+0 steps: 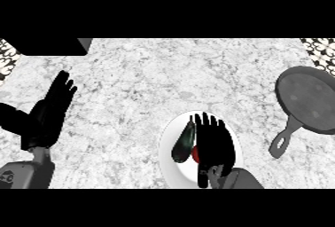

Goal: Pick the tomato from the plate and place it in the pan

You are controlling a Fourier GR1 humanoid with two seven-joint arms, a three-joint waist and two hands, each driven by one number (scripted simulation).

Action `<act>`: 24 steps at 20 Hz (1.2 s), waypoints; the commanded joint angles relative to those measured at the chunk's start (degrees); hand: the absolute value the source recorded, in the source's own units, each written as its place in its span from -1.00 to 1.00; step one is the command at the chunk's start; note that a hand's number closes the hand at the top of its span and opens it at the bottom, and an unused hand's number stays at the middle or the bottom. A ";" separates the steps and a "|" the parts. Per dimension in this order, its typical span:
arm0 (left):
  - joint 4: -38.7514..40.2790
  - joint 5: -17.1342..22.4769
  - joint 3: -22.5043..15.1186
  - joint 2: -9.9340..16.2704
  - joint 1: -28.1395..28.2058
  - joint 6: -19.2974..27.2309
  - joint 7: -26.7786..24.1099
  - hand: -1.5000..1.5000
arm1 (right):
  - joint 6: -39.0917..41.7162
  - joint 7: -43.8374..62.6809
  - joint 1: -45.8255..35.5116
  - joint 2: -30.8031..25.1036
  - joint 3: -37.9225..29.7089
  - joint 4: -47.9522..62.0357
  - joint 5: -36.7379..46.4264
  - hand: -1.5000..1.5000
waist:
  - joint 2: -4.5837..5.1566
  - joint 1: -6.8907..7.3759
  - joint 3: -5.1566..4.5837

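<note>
Right hand (212, 142) sits over the plate (169, 146), fingers straight, holding nothing. Tomato (195, 153) peeks out at its left edge. Pan (307, 99) lies well off right.

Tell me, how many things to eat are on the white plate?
2. A long dark green vegetable lies on the left part of the plate. A red tomato peeks out beside it, mostly covered by the right robot hand. That hand could hide more.

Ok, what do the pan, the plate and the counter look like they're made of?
Pan: dark, matte, one-piece handle with a hanging hole, probably cast iron. Plate: plain smooth white, likely ceramic. Counter: mottled grey-white speckle, like granite or marble.
</note>
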 commanded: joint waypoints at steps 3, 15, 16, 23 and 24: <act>1.16 -0.55 2.31 0.89 -2.85 -1.01 1.80 0.00 | 2.79 1.19 -1.45 1.81 -4.98 4.82 1.12 -1.00 | 0.05 -0.09 0.01; -4.49 -1.17 3.85 -0.86 1.98 -4.55 3.36 0.00 | -1.17 -6.22 2.86 2.59 -7.28 7.42 5.65 -1.00 | -0.04 -0.04 0.02; 0.95 -3.71 2.46 -2.79 -4.51 -1.06 4.46 0.00 | -6.53 -9.52 0.26 3.62 -7.82 16.94 6.56 -1.00 | 0.09 -0.10 0.03; -2.29 -3.30 3.95 -3.03 -1.03 -3.58 3.52 0.00 | -12.55 -18.03 -0.23 3.34 -4.93 21.99 8.80 1.00 | 0.02 0.01 0.03; 5.43 -3.16 5.51 -3.52 -2.28 -5.31 -2.92 0.00 | -10.74 -17.67 -2.27 3.66 -6.63 20.68 8.09 1.00 | 0.07 -0.14 0.01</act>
